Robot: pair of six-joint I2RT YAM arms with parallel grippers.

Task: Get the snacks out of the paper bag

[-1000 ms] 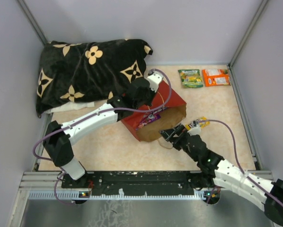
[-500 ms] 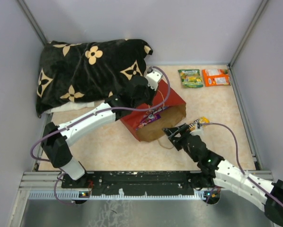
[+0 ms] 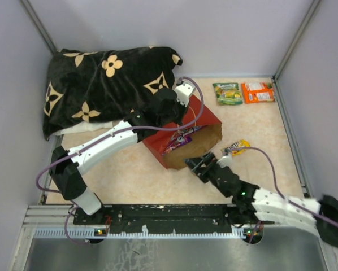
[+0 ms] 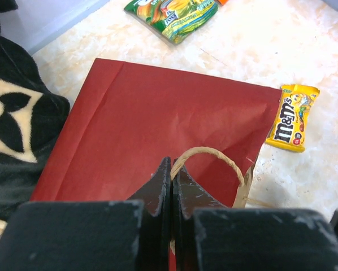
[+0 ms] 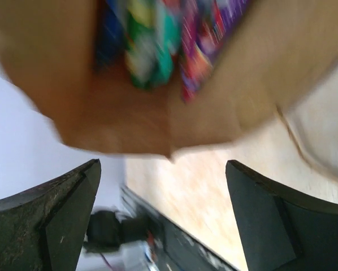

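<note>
The left gripper (image 4: 172,169) is clenched tight on the looped handle of the paper bag (image 4: 157,113). The right gripper (image 5: 162,165) is spread wide with nothing between its fingers and points into the bag's mouth from the near right.

The red bag lies on its side in the middle of the table, brown inside showing, mouth towards the near right. A purple packet (image 3: 177,141) pokes out at the mouth. Just right of the mouth lies a yellow M&M's pack (image 3: 235,148). Well apart, in the far right corner, a green packet (image 3: 228,94) and an orange packet (image 3: 257,92) lie side by side. A black flowered pillow (image 3: 107,84) fills the far left, its edge touching the bag.

The table (image 3: 129,169) is pale beige with a marbled look, shut in by plain grey walls, with a metal rail (image 3: 169,217) along the near edge.

Count: one bag, one pillow, three packets out on the table.

The top view shows the purple packet and a multicoloured one beside it in the bag. The right wrist view, though blurred, looks inside and adds blue and green-teal patches beside the purple. The left wrist view shows the bag's red outer side.
</note>
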